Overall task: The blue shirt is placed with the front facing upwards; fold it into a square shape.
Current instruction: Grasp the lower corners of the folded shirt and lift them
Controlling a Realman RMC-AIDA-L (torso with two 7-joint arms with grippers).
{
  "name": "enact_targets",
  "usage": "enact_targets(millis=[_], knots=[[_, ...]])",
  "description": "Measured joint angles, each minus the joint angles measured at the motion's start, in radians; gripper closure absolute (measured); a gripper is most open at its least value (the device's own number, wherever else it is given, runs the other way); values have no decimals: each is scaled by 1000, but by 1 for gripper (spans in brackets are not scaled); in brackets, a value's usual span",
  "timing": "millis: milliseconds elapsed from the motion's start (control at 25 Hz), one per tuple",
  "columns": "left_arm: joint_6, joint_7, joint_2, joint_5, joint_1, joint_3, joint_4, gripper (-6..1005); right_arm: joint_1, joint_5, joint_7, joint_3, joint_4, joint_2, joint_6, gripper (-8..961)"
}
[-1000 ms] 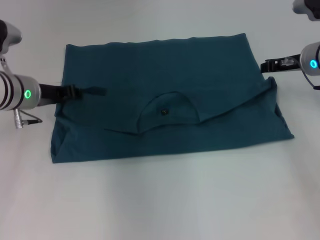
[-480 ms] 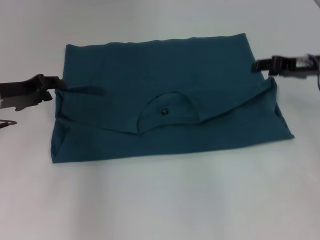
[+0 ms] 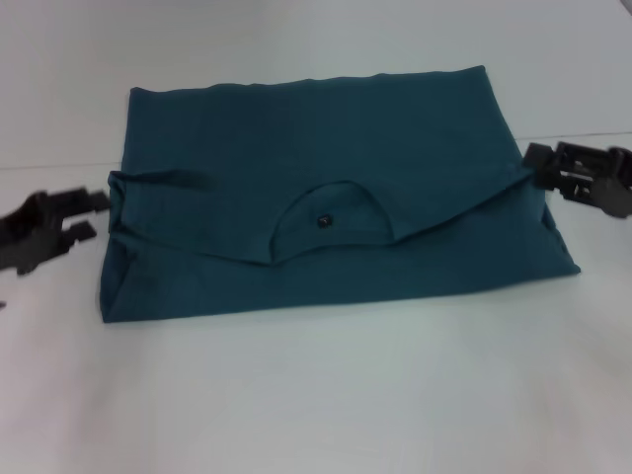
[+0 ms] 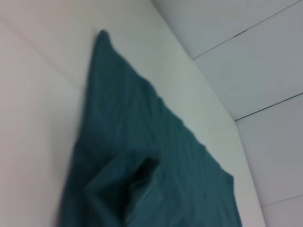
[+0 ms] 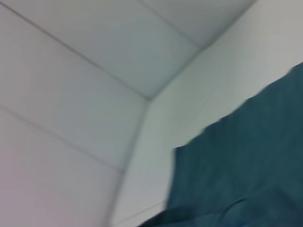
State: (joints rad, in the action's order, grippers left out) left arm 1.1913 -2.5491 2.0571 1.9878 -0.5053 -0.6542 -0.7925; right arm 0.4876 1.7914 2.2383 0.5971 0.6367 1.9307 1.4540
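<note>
The blue shirt (image 3: 316, 128) lies flat on the white table, folded into a wide rectangle with its plain teal side up. The round collar (image 3: 334, 202) with its small dark tag (image 3: 323, 221) shows at the middle, and folded flaps cross the front half. My left gripper (image 3: 87, 217) is open, raised over the table, just outside the shirt's left edge. My right gripper (image 3: 541, 168) is open at the shirt's right edge, by the folded corner. The shirt also shows in the left wrist view (image 4: 142, 142) and in the right wrist view (image 5: 246, 161). The lettering is hidden.
The white table (image 3: 316, 395) reaches well past the shirt at the front and on both sides. A pale panelled wall (image 4: 265, 56) lies beyond the table's far edge.
Both grippers have moved up over the table. The left one drew back from over the shirt's left part to outside its edge. The right one rose to the right folded corner.
</note>
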Motion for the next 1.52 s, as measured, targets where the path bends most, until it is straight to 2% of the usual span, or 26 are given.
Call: enact_targets(millis=[240, 600, 760, 1080, 1520], knots=[[22, 41, -6, 15, 21, 20, 63, 475, -33, -1, -24, -20, -24, 4, 72, 329], [12, -122, -5, 91, 24, 22, 81, 479, -33, -1, -45, -18, -25, 2, 65, 329], [-39, -124, -7, 128, 5, 18, 96, 480, -30, 0, -57, -17, -26, 2, 53, 329], [-188, -12, 6, 134, -23, 12, 169, 479, -42, 0, -60, -18, -29, 6, 33, 329], [-256, -2, 13, 138, -35, 5, 201, 478, -53, -1, -60, -25, -30, 7, 34, 329]])
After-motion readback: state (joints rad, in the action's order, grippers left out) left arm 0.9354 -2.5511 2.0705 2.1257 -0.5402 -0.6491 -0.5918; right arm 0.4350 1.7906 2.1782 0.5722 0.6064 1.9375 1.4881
